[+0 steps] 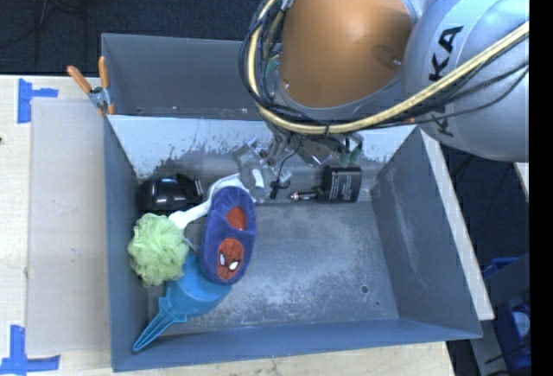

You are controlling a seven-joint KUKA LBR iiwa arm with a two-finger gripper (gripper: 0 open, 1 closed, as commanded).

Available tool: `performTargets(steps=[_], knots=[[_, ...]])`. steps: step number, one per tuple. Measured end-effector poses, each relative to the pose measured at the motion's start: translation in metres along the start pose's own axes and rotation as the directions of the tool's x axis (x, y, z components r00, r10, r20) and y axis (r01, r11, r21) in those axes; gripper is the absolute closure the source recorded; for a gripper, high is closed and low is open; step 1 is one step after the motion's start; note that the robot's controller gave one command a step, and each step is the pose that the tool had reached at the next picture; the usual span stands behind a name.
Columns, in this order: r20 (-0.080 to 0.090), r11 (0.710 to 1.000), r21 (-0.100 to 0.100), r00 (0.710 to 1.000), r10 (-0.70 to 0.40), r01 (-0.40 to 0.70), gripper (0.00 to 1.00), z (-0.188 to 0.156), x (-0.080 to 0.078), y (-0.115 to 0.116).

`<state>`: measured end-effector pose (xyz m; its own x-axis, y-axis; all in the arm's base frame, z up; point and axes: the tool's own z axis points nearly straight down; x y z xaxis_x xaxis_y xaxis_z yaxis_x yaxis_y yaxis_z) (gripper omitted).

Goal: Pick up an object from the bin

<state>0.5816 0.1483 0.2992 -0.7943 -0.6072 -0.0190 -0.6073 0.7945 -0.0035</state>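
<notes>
My gripper (275,168) hangs under the orange dome, near the bin's back wall at about its middle. Its metal fingers point down just right of the top end of a blue slipper (229,233) with a red spider-face print, which lies lengthwise in the left half of the bin. A black rectangular block (341,184) with a thin dark rod sticking out to its left lies just right of the gripper on the floor. Nothing shows between the fingers. A white spoon-like handle (197,210) pokes out from under the slipper's upper left.
At the left lie a black rounded object (168,190), a light green puffy sponge (158,249) and a blue funnel-shaped scoop (181,303) pointing toward the front left corner. The right half of the bin floor is bare grey metal except for the black block near the back.
</notes>
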Motion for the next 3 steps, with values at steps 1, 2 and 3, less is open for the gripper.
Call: performTargets(steps=[1,2,3], knots=[[-0.008,1.000,-0.006,1.000,-0.030,0.030,1.00,0.145,0.003,0.047],[0.000,0.998,-0.002,0.998,-0.065,0.065,1.00,0.036,0.029,0.034],[0.000,1.000,-0.002,1.000,-0.016,0.016,1.00,0.114,-0.015,-0.043]])
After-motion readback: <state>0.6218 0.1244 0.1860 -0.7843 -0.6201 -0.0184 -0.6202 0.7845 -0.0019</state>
